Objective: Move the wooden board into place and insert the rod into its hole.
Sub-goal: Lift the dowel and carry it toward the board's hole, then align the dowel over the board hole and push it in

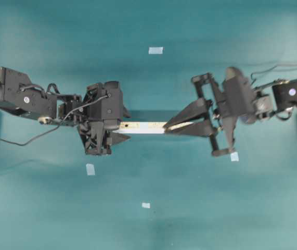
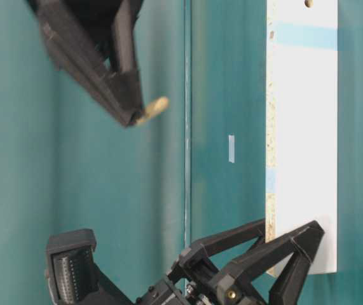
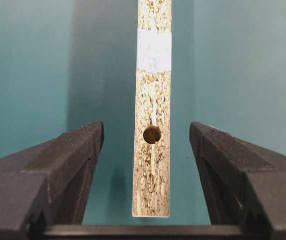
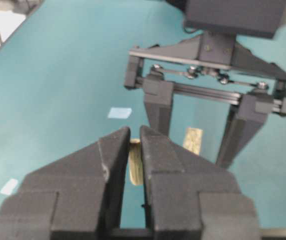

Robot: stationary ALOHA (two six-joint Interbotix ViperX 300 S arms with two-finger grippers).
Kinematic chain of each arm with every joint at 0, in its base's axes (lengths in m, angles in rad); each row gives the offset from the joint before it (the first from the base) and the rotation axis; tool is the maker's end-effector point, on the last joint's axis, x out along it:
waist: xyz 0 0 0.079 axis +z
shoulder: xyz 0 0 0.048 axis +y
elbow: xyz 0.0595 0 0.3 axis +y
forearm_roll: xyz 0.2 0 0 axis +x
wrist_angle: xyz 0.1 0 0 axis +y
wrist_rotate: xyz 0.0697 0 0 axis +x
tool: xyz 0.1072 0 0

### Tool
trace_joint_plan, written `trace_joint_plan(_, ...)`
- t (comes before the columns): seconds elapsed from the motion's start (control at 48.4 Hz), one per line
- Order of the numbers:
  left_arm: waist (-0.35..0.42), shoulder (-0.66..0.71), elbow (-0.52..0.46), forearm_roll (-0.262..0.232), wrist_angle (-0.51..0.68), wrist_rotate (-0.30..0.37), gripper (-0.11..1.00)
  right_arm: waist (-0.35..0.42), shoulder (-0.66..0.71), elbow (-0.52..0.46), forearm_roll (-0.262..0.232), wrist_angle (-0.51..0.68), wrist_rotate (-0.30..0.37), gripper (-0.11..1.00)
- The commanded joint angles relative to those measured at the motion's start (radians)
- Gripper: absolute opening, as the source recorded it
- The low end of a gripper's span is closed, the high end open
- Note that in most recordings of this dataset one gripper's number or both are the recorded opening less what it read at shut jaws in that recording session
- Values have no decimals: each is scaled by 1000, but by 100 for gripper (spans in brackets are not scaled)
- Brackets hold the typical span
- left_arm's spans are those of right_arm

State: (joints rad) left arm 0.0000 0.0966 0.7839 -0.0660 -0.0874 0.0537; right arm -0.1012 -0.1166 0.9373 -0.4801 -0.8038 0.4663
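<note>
Between the hands: the board (image 1: 144, 127) is seen lying on the teal table (image 1: 148, 224), midway across the overhead view.
Board: a long, narrow, pale strip; a speckled chipboard edge is shown in the left wrist view, a smooth white face with light-blue bands in the table-level view.
Hole: one round hole (image 3: 152, 134) is seen in the speckled edge, between the left fingers; another notch is cut off at the frame edge in the table-level view.
Rod: one short cream peg (image 2: 153, 108), pinched at the tip of the right hand (image 2: 130, 114), held apart from the board.
Left hand (image 3: 148, 175): fingers spread wide either side of the board's end, no contact visible in the wrist view.
Right hand: fingers drawn together on the rod, confirmed in the right wrist view.
Overhead only: four loose tape squares (image 1: 155, 50) are counted on the table.
Hands: two.
</note>
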Motion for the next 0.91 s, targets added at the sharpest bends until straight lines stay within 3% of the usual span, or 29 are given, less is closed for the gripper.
trace_joint_plan(0.0, -3, 0, -18, 0, -8, -5, 68, -35, -18, 52, 25, -123, -25, 10)
trace_joint_plan(0.186, -3, 34, -32, 0, -9, -2, 62, -66, -20, 152, 81, -267, -67, 10)
trace_joint_plan(0.393, -5, 32, -29, 3, -11, 8, 21, -66, -23, 172, 81, -272, -71, 10)
trace_joint_plan(0.889, -3, 37, -26, 3, -21, 37, 21, -66, 5, 196, 81, -287, -92, 10)
